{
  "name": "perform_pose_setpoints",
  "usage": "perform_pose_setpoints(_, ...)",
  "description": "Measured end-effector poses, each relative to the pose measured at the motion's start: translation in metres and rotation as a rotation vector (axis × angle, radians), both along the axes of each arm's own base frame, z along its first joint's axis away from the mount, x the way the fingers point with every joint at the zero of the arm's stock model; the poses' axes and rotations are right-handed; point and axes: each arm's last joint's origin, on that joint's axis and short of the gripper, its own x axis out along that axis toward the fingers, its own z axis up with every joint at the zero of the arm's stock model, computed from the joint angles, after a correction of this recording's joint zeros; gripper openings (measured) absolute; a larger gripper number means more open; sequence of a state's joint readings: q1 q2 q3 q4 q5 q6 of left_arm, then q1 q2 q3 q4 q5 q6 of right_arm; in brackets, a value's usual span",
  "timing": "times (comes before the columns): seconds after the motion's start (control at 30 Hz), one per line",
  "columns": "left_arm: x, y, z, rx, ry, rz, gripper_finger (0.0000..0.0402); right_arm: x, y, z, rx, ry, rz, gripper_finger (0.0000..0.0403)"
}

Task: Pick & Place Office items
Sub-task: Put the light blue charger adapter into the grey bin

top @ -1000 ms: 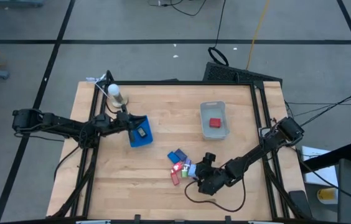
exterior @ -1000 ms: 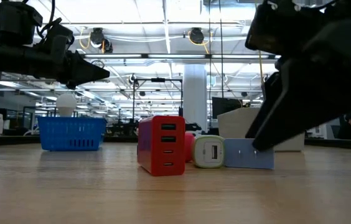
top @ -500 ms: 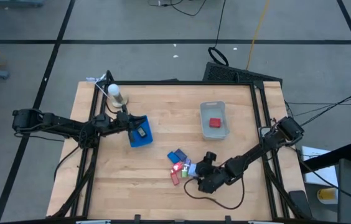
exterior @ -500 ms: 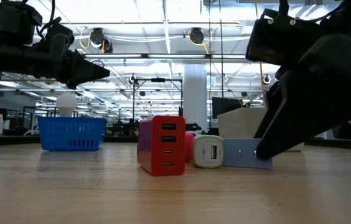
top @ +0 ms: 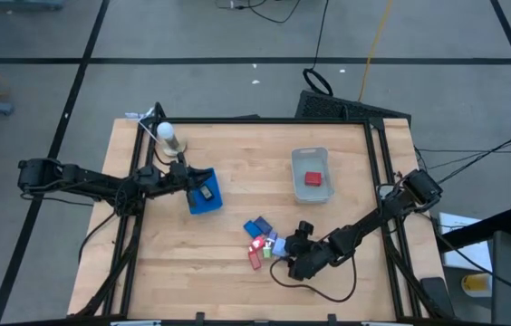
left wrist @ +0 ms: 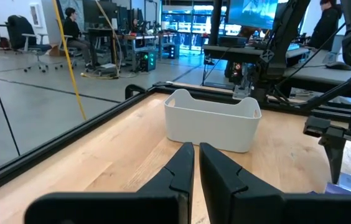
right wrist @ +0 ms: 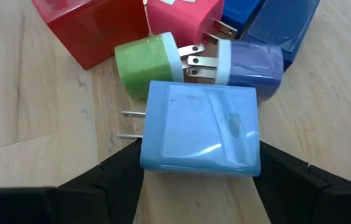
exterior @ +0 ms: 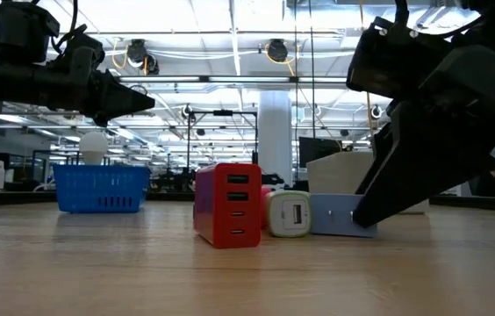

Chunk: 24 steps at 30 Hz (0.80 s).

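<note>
The office items lie in a cluster (top: 260,240) on the near half of the table: a red block (exterior: 228,204), a green-and-white plug (exterior: 287,215), a purple plug (right wrist: 253,62), darker blue pieces and a light blue plug block (right wrist: 200,127). My right gripper (right wrist: 200,168) is low at the cluster's right side, shut on the light blue block. My left gripper (left wrist: 195,155) hovers shut above the blue tray (top: 203,192), which holds a dark piece. The clear bin (top: 312,174) holds a red piece. My right gripper has the light blue plug block between its two fingers, one finger (right wrist: 122,171) on the prong-side edge and the other (right wrist: 281,165) on the opposite edge (right wrist: 253,155). The fingers come slanting down from the table's right. The block rests on the table against the green-and-white plug.
A white bulb-shaped thing (top: 167,134) stands at the far left corner behind the blue tray. A dark cable (top: 314,288) loops on the table under my right arm. Bare wood shows in the table's middle and along the near left.
My right gripper has sunk a little and closed further on the light blue block. The light blue block and the green-and-white plug beside it have slid slightly left along the table toward the red block.
</note>
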<state>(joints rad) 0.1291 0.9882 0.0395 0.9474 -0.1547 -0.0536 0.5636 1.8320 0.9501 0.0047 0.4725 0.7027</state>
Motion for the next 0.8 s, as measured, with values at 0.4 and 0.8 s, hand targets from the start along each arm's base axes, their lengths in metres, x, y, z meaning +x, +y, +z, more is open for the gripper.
perform_pose_setpoints(0.4, 0.000, 0.000, 0.000, 0.005, 0.002, 0.001, 0.0026, -0.005, 0.006, 0.035, -0.086, -0.153, 0.049, 0.0250)
perform_pose_setpoints(0.8, 0.000, 0.000, 0.000, 0.005, 0.002, 0.001, 0.0026, -0.027, -0.002, 0.120, -0.188, -0.446, 0.264, 0.0250)
